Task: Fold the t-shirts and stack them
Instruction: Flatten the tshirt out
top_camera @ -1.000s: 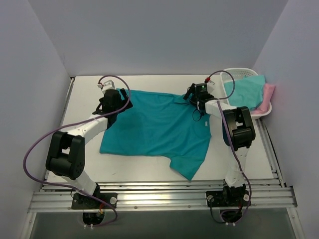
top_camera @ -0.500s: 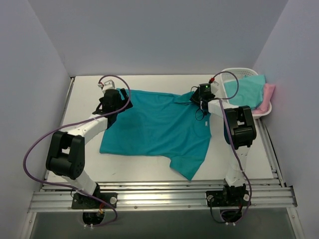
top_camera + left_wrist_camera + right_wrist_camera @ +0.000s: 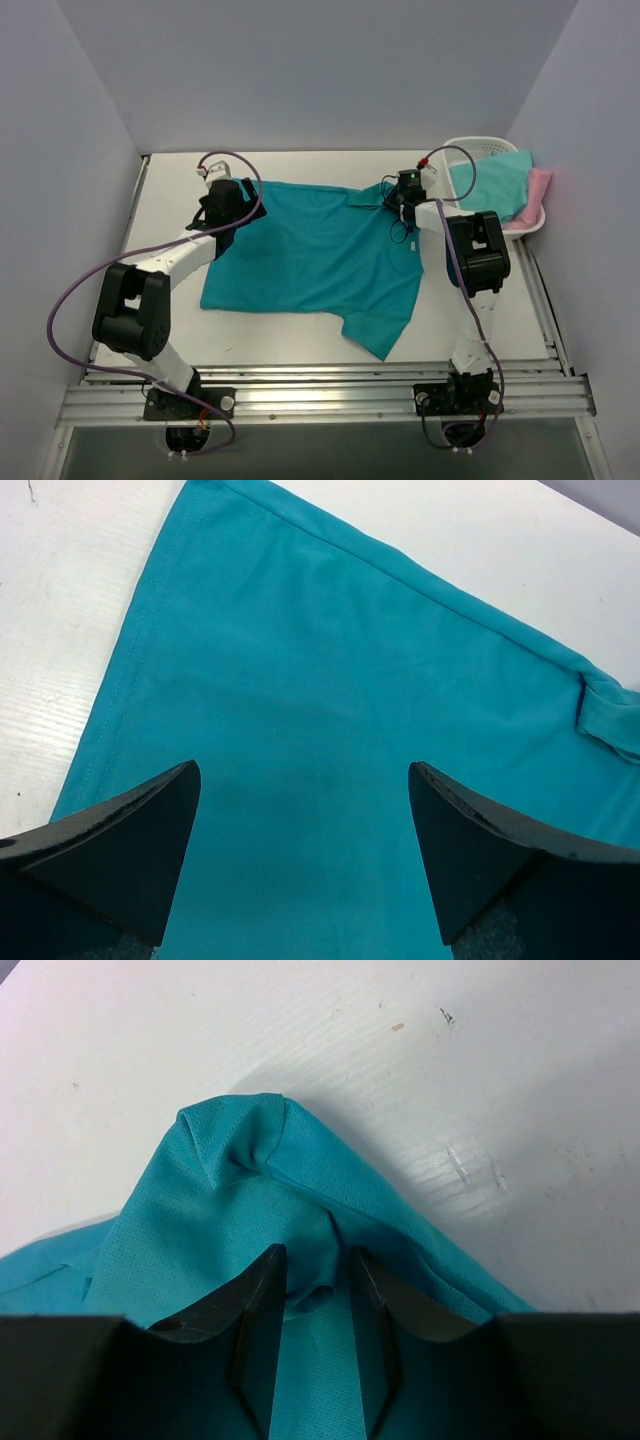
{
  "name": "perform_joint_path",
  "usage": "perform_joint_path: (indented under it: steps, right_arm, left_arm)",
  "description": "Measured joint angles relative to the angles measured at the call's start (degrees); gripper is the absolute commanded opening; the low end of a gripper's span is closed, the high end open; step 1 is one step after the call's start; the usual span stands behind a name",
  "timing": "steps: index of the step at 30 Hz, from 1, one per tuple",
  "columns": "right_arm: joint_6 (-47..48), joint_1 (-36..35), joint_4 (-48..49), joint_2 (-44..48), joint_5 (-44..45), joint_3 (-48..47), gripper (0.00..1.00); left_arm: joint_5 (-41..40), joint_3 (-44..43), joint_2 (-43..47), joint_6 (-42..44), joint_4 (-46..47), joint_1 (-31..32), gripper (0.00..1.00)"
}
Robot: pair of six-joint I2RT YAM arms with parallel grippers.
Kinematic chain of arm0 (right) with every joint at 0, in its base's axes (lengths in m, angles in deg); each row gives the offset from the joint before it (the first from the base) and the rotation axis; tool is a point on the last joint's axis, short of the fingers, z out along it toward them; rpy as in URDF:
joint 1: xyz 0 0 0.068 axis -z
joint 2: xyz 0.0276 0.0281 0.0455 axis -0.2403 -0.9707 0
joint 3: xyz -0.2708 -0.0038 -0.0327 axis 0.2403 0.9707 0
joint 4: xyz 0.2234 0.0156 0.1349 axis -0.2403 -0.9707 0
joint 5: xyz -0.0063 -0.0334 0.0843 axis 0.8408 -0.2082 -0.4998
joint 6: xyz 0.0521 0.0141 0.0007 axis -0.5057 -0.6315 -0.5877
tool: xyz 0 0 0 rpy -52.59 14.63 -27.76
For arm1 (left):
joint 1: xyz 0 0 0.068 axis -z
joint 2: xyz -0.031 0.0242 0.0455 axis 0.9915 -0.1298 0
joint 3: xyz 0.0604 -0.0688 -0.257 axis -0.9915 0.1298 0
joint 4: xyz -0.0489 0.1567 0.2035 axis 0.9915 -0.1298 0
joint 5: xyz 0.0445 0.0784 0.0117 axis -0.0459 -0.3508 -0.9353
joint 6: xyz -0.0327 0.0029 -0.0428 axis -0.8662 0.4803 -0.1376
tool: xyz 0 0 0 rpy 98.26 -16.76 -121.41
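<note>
A deep teal t-shirt (image 3: 310, 250) lies spread flat across the middle of the table, one sleeve trailing toward the near edge. My left gripper (image 3: 222, 205) hovers over its far left corner, open, with flat cloth (image 3: 330, 680) showing between the wide-set fingers (image 3: 130, 850). At the shirt's far right corner my right gripper (image 3: 397, 195) is shut on a bunched fold of the teal cloth (image 3: 200, 1190), which puckers up between the narrow jaws (image 3: 318, 1260). An aqua t-shirt (image 3: 495, 185) and a pale pink one (image 3: 540, 185) lie in the basket.
A white slotted basket (image 3: 470, 145) stands at the far right against the side wall. Grey walls close in the table on three sides. A metal rail (image 3: 320, 395) with both arm bases runs along the near edge.
My right gripper's jaws have come together on the teal shirt's far right corner, gathering cloth between them. The left arm and the shirt's spread have stayed the same.
</note>
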Motion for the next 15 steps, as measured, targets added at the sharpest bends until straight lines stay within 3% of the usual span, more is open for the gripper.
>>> perform_joint_path:
  steps: [6, 9, 11, 15]
  right_arm:
    - [0.0, 0.0, -0.3, -0.1, 0.0, -0.3, 0.21]
    - [0.1, 0.0, -0.7, -0.2, 0.0, -0.5, 0.12]
    - [0.2, 0.0, -1.2, -0.6, -0.1, -1.4, 0.00]
    - [-0.2, -0.1, -1.8, -0.9, -0.9, -3.3, 0.00]
  left_arm:
    - [0.0, 0.0, -0.3, 0.0, 0.1, 0.0, 0.94]
    - [0.0, 0.0, -0.3, 0.1, 0.4, 0.0, 0.94]
    - [0.0, 0.0, -0.3, 0.1, 0.8, 0.0, 0.94]
    - [0.0, 0.0, -0.8, 0.1, 1.5, 0.0, 0.94]
